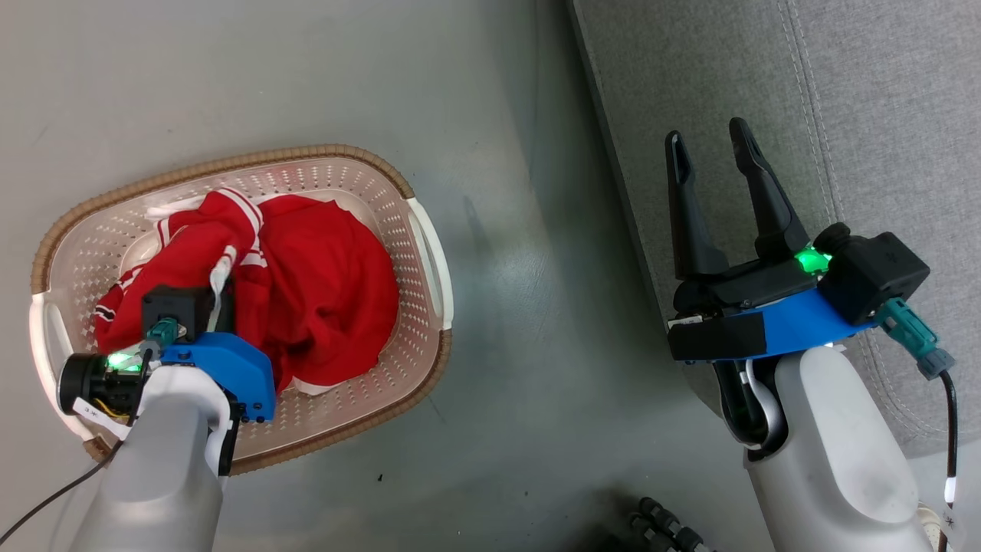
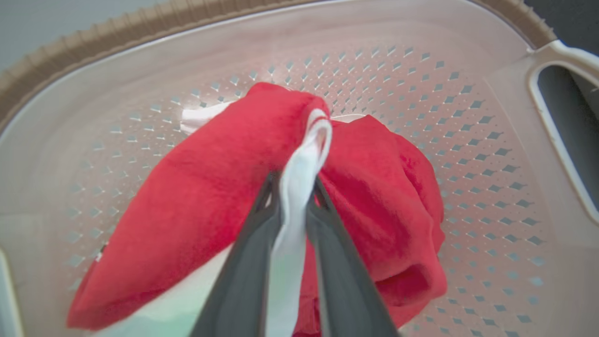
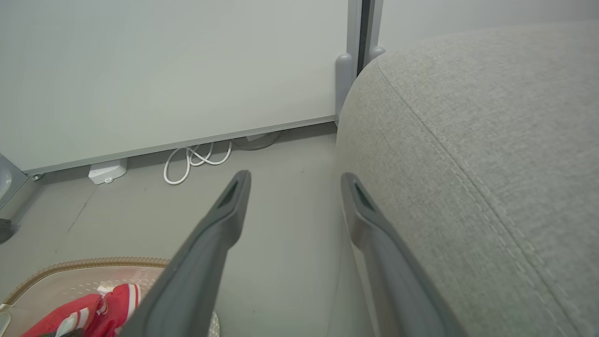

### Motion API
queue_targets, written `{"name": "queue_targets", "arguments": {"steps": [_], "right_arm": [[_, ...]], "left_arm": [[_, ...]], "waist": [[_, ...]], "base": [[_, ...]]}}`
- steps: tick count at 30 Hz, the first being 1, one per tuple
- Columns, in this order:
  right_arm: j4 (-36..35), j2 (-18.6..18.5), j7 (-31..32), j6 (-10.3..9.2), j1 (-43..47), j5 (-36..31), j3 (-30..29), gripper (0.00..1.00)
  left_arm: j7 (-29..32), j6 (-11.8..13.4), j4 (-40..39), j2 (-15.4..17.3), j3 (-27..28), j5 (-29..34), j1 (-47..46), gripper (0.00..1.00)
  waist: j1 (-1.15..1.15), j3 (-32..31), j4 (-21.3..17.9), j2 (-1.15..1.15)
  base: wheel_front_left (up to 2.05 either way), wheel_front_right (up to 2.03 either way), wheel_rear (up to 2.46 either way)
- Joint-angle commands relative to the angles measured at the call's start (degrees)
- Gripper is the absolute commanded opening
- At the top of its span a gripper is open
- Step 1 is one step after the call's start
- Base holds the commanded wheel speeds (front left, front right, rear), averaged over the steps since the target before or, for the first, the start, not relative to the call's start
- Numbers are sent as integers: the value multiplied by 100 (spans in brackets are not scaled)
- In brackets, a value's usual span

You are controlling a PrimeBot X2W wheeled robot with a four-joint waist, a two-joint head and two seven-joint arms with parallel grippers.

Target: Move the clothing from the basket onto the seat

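Note:
The red clothing (image 1: 322, 284) lies bunched in the cream basket (image 1: 425, 253) on the floor at the left. My left gripper (image 2: 297, 187) points down into the basket and is shut on a white strip of the clothing (image 2: 299, 187), with red fabric folded to both sides. In the head view the left wrist (image 1: 214, 360) covers the pinch. My right gripper (image 1: 709, 146) stands open and empty over the left edge of the grey seat (image 1: 881, 115). The right wrist view has the seat (image 3: 491, 164) beside its fingers (image 3: 234, 196) and the clothing (image 3: 93, 309) low at the left.
Grey floor (image 1: 521, 307) runs between basket and seat. A white cable coil (image 3: 196, 159) and a white power block (image 3: 106, 171) lie at the foot of the pale wall. A dark ribbed hose (image 1: 659, 525) sits at the bottom edge near my base.

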Motion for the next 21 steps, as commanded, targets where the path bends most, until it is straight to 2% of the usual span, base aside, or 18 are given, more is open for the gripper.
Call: {"name": "queue_targets", "arguments": {"steps": [1, 15, 21], "right_arm": [[-18, -8, -25, -2, -62, 17, -3, 100], [31, -8, -26, -2, -108, -94, -8, 100], [125, -8, -19, -3, -23, -123, 6, 100]], "left_arm": [[-15, -9, 22, 20, 14, -8, -92, 0], [-100, -91, 250, -107, -74, -122, -229, 0], [-102, -146, 308, -182, -127, -133, -138, 0]], "waist": [[-1, 4, 4, 0], [-1, -103, 101, 0], [-1, -413, 204, 0]], "base": [[0, 0, 0], [0, 0, 0], [0, 0, 0]]}}
